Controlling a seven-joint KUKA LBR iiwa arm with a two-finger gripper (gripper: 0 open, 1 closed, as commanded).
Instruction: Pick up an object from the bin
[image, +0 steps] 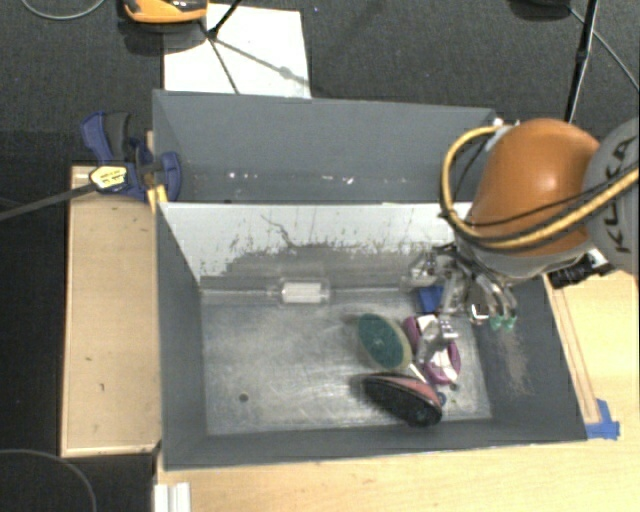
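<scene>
The gripper (436, 343) is being held low over the right part of the grey bin (290, 375), below the arm's orange cover (530, 185). Whether it is spread or pressed together cannot be told, since its tip is being blurred into what lies beneath it.

Five things are being counted in the bin. One purple-and-white thing (446, 364) is lying directly under the gripper's tip, touching it or very nearly so; whether it is being pinched cannot be told. One teal oval pad (382, 340) is lying just beside it on the left. One black oval brush (403, 399) is lying in front of these two, near the front wall, its right end close to the purple-and-white thing. One blue piece (429, 299) is being partly hidden behind the gripper, close to the back wall. One small clear tube (303, 292) is lying alone at the foot of the back wall, well apart from the other four.
</scene>
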